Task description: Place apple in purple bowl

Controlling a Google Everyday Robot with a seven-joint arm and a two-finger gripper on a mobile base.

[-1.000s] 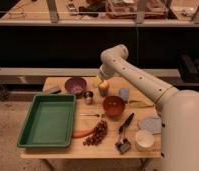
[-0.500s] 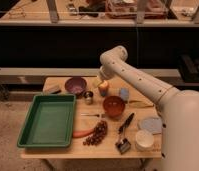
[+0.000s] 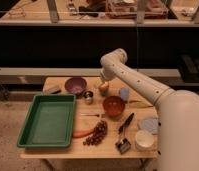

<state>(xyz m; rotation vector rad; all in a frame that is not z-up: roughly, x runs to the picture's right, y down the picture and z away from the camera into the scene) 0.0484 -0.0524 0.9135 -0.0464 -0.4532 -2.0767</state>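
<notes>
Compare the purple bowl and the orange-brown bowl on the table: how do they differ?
The purple bowl is dull mauve; the orange-brown bowl is warm orange. The purple bowl sits toward the table's far edge, the orange-brown bowl mid-table. The gripper, at the apple, is beside the purple bowl but behind the orange-brown bowl. Both are round, upright, similar in size.

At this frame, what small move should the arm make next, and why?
Probably lower the gripper the last bit onto the apple to secure it. The gripper hangs directly above the apple, which sits on the table beside the purple bowl, not in it. Whether the apple is already gripped cannot be told.
</notes>
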